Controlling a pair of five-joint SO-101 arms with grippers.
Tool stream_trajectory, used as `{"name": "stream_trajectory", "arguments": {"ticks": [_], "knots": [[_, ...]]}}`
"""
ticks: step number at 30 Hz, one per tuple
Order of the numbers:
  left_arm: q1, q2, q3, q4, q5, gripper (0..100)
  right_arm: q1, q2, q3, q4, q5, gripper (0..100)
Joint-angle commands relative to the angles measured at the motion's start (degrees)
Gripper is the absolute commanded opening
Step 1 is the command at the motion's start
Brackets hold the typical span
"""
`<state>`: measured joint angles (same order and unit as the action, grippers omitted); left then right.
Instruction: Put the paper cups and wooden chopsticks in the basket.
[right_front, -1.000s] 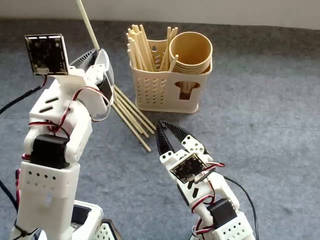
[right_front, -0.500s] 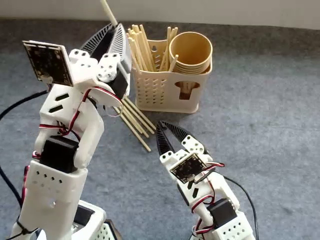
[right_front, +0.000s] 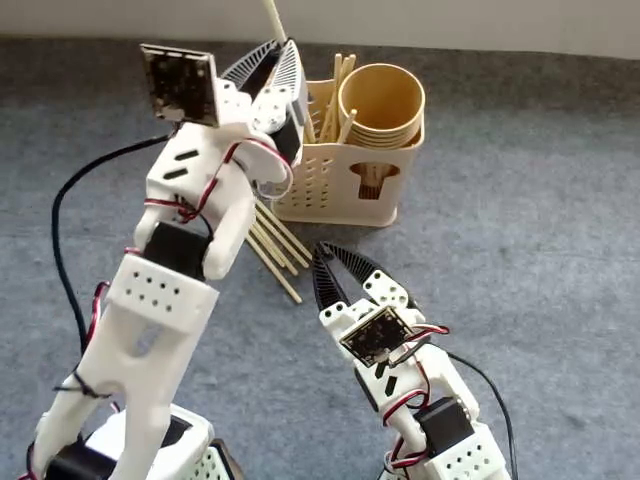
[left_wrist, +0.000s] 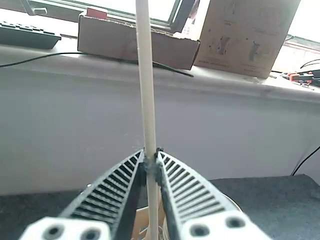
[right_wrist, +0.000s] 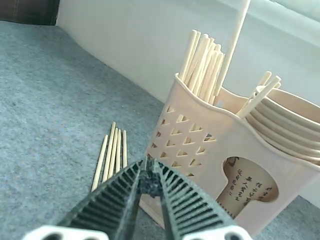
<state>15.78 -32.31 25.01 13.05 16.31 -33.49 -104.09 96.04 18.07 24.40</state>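
The left gripper (right_front: 283, 45) is up over the far left corner of the basket (right_front: 335, 190), its jaws clenched on a single wooden chopstick (right_front: 272, 15) that stands almost upright and sticks out well above the fingertips. In the left wrist view the same gripper (left_wrist: 151, 152) pinches that chopstick (left_wrist: 145, 75) right at the tips of its two black ribbed fingers (left_wrist: 112, 185). The stick's lower end is hidden behind the gripper in the high view. The basket stands at the far middle of the grey table (right_front: 530, 250). Its right compartment holds the stack of paper cups (right_front: 383, 100), and a few more chopsticks (right_front: 338, 85) lean up beside them. In the right wrist view the basket (right_wrist: 200, 150) is close ahead, with a bundle of chopsticks (right_wrist: 202, 57) upright in its left compartment and the paper cups (right_wrist: 287, 122) to the right. Several loose chopsticks (right_front: 275, 245) lie side by side on the table, just left of the basket and nearer, partly covered by the left arm. They also show in the right wrist view (right_wrist: 112, 152). The right gripper (right_front: 320, 252) sits low on the near side of the basket, apart from it and pointing toward it, just right of the loose chopsticks. Its jaws (right_wrist: 148, 165) are pressed together at the tips with nothing between them.
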Motion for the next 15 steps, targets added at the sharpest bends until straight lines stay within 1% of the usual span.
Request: {"name": "stream_trajectory", "arguments": {"ticks": [1,8,12,15], "knots": [[-1.2,3.5,-0.7,-2.2,-1.2,1,0.3,-0.5,5.6,0.2,0.5,0.6],[-1.2,5.2,-0.7,-2.2,-1.3,1,0.3,-0.5,5.6,0.2,0.5,0.6],[-1.2,5.2,-0.7,-2.4,-4.8,1,0.3,-0.5,5.6,0.2,0.5,0.6],[-1.2,5.2,-1.2,-2.5,-5.4,1,0.3,-0.5,5.6,0.2,0.5,0.6]]}}
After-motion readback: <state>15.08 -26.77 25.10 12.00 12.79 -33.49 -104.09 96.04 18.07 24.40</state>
